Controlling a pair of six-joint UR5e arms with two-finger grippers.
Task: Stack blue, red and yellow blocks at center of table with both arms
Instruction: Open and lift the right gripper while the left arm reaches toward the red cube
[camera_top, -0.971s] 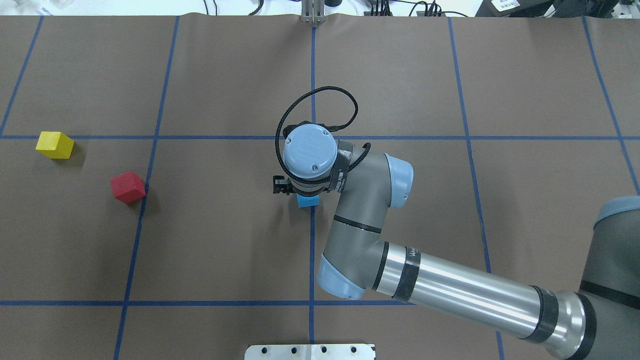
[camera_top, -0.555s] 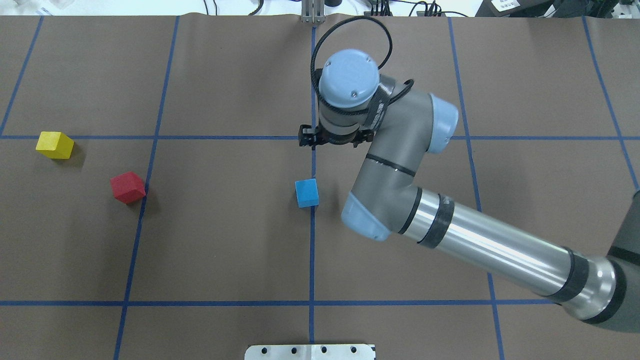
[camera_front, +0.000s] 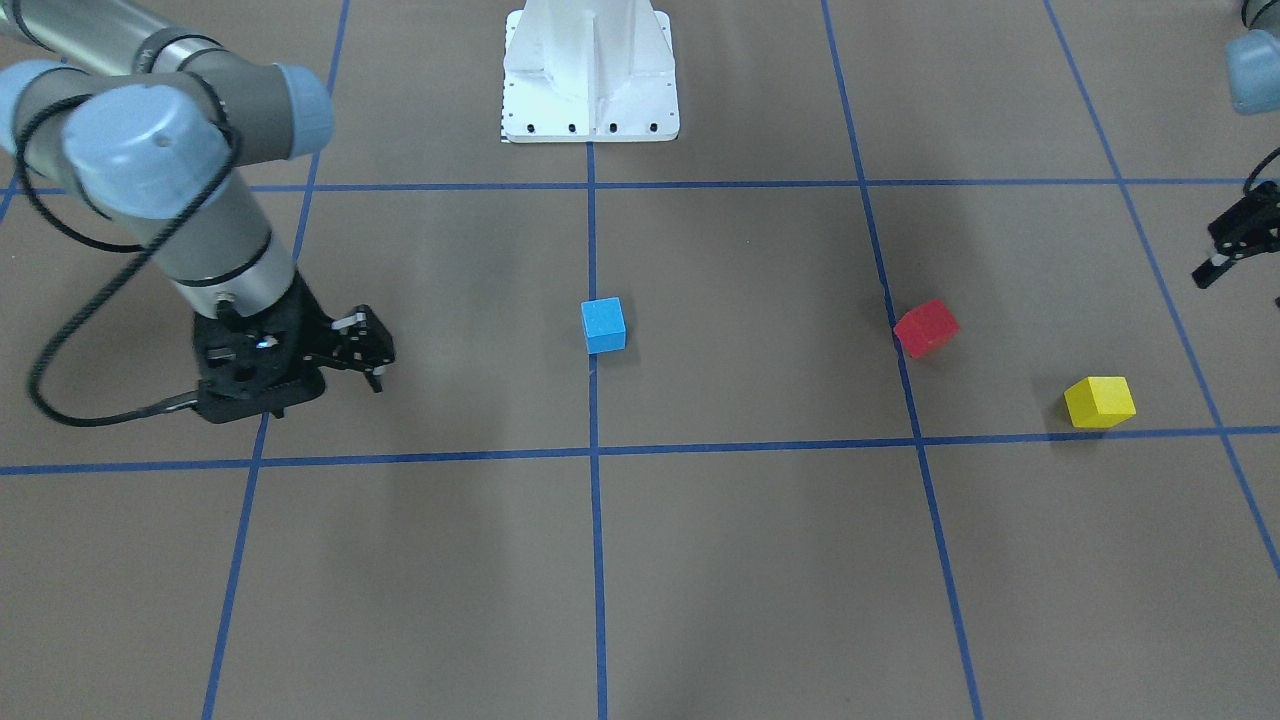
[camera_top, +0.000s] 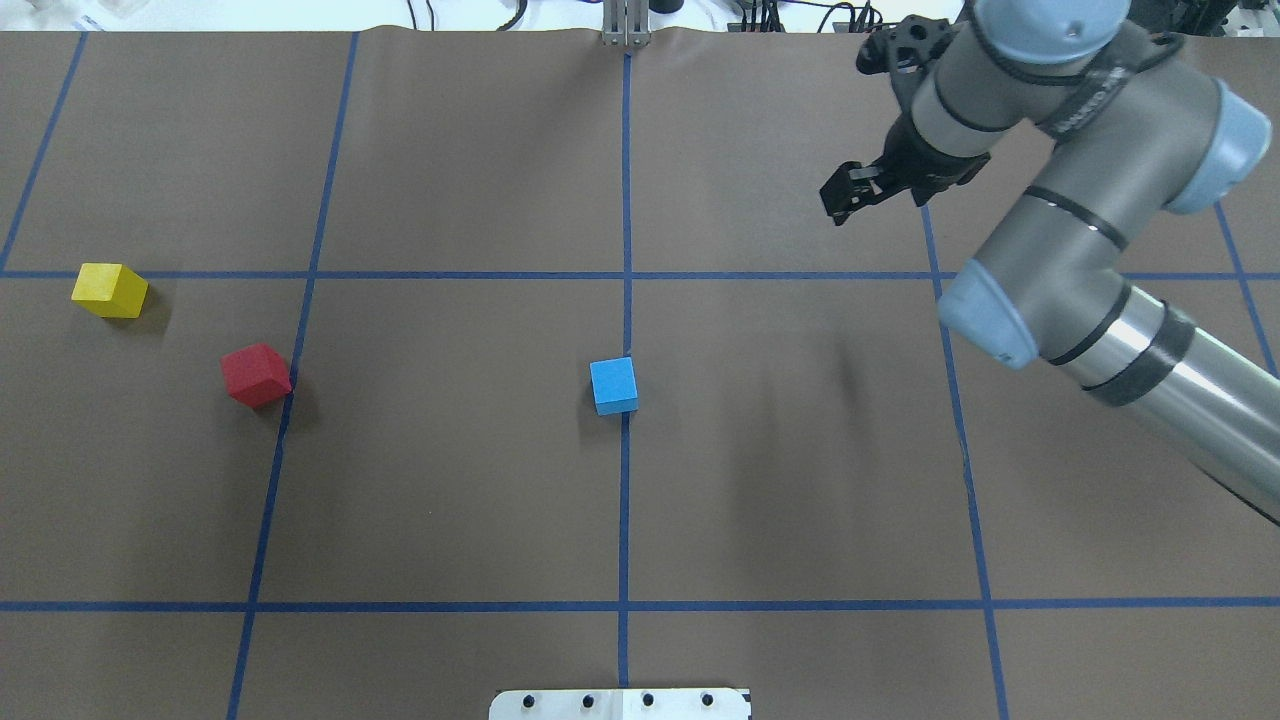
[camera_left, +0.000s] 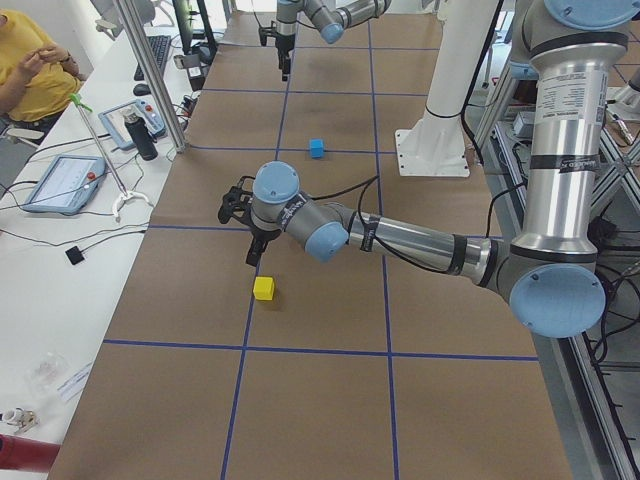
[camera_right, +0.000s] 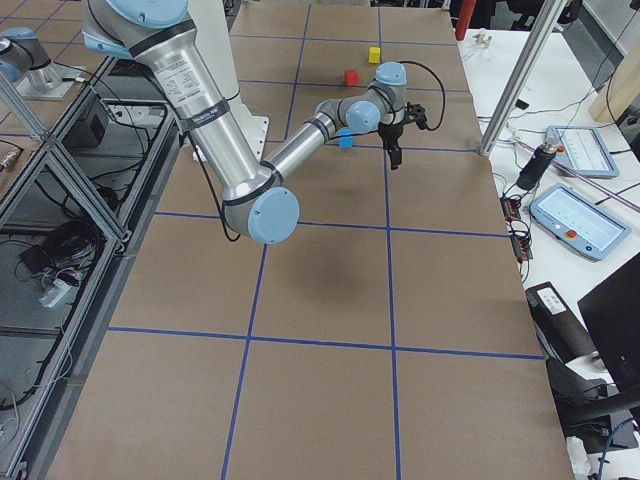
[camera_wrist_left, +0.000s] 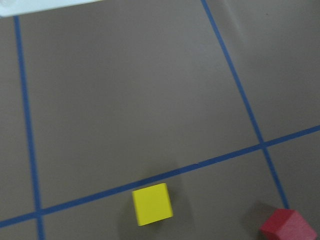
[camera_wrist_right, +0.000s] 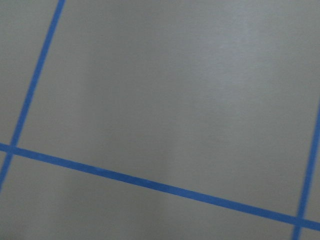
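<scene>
While the right gripper (camera_front: 365, 348) hangs above the bare surface (camera_top: 450, 480) with jaws parted and empty, the blue block (camera_top: 613, 385) sits at centre, well apart from the red block (camera_top: 256, 375) and yellow block (camera_top: 109, 290). The left gripper (camera_front: 1238, 248) has its jaws open too.

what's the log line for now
blue block centre, alone | red block, yellow block unstacked | right gripper jaws open | left gripper near yellow

Robotics lab: grid-taped table (camera_top: 450, 480), teach pendants (camera_right: 575, 220).
</scene>
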